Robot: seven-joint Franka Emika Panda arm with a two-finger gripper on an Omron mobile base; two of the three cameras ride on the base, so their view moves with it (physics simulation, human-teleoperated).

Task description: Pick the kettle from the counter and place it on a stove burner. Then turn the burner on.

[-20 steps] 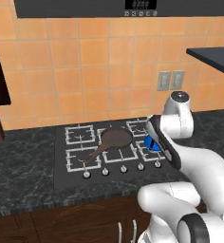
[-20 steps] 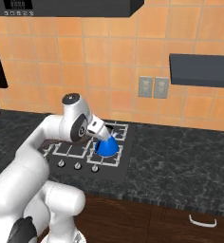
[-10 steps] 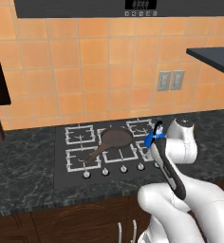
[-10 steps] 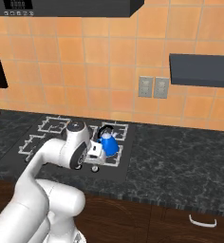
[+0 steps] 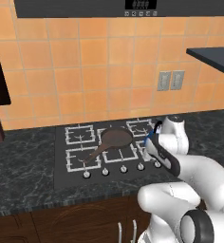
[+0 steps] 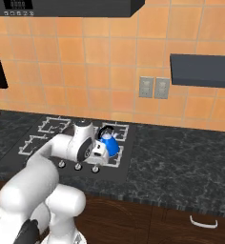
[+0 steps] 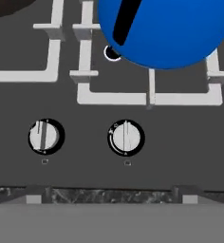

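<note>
- The kettle (image 7: 163,31) is sitting on the front-right stove burner (image 7: 147,97); the gripper (image 6: 99,153), jaws spread and holding nothing, is hovering above the knobs (image 7: 126,137).
- Likely risk: choosing the neighbouring knob (image 7: 44,136) would be lighting the wrong burner; a wide sweep could be nudging the kettle.

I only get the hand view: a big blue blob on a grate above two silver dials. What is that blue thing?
Observer: A small kettle with a thin black arched handle, standing on a right-hand stove burner.
Visitor: Is anything else on the stove?
Observer: Yes, a dark frying pan sits mid-cooktop, to the left of the kettle, its handle pointing toward the front left.
Visitor: And behind the stove?
Observer: An orange tiled wall with two grey outlets.
</note>
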